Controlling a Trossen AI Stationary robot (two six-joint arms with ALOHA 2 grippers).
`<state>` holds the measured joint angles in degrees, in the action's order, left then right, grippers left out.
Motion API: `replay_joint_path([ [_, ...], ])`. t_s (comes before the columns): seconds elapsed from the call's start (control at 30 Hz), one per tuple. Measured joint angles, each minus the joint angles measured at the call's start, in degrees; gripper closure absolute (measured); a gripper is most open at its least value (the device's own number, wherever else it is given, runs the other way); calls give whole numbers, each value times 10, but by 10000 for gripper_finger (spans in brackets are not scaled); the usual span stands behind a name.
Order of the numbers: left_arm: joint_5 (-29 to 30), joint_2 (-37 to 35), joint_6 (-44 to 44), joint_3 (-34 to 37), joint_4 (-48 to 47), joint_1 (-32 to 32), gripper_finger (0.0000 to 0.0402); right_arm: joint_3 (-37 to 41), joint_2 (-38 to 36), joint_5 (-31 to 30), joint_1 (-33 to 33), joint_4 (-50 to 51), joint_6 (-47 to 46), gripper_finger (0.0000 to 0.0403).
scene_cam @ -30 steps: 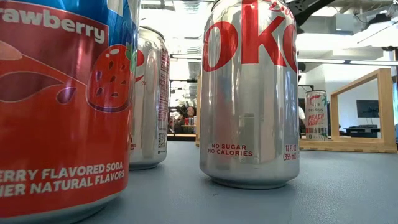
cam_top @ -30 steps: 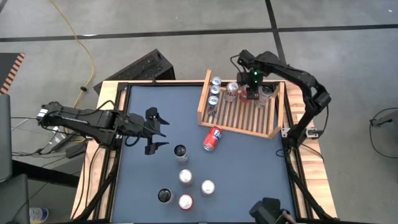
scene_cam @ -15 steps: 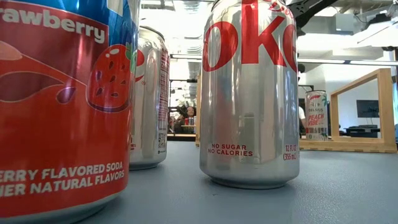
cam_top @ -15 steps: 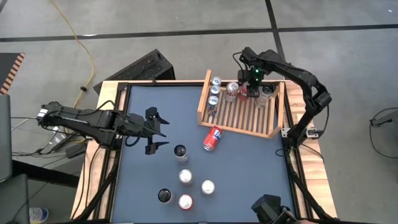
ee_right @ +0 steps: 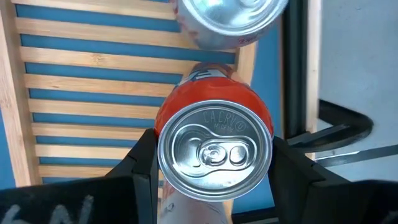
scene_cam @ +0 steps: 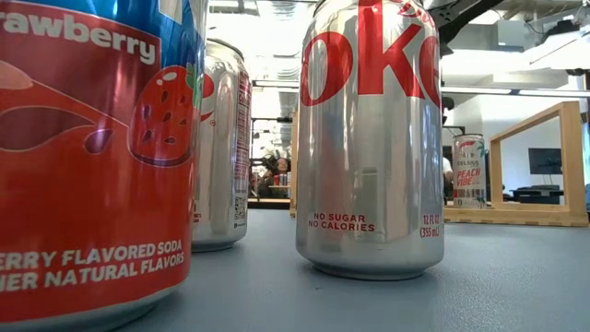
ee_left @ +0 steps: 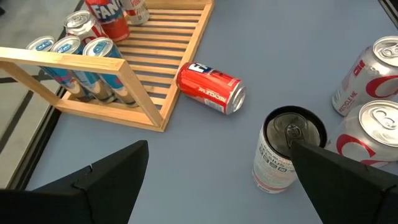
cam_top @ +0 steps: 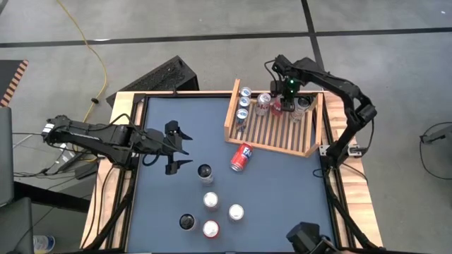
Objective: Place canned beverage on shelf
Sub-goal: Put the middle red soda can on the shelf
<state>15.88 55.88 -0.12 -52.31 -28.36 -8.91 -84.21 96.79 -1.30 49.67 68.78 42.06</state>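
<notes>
The light wooden shelf (cam_top: pixel 277 127) stands at the table's far right; it also shows in the left wrist view (ee_left: pixel 99 102) and the low view (scene_cam: pixel 530 166). My right gripper (cam_top: pixel 284 104) is over the shelf's far side, shut on an orange-red can (ee_right: pixel 214 152). Three blue cans (cam_top: pixel 243 103) and two silver cans (cam_top: pixel 263 103) stand on the slats. My left gripper (cam_top: pixel 174 149) is open and empty over the table's left half, its fingers (ee_left: pixel 93 180) apart in the left wrist view. My right gripper pinches the orange-red can's wall just below its top rim (ee_right: pixel 163 163), one finger on each side. The fingers (ee_right: pixel 140 171) come from above, pointing down. The can stands upright over the slats; whether its base rests on them, I cannot tell.
A red can (cam_top: pixel 241 157) lies on its side beside the shelf's near board. Several cans stand near the table's front middle, among them a dark-topped one (cam_top: pixel 205 173) and silver ones (cam_top: pixel 211 200). In the low view a strawberry can (scene_cam: pixel 92 157) and a silver cola can (scene_cam: pixel 369 138) fill the foreground.
My right gripper has gone a little toward the table's far edge with the orange-red can, still shut on it.
</notes>
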Motion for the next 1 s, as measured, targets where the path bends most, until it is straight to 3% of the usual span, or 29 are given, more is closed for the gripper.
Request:
replay_joint_path([
  [0.2,6,0,4,0,7,0,21,30,0,-1,-2,-10,9,214],
  [1.0,10,0,14,0,28,0,21,29,0,0,6,-7,35,212],
])
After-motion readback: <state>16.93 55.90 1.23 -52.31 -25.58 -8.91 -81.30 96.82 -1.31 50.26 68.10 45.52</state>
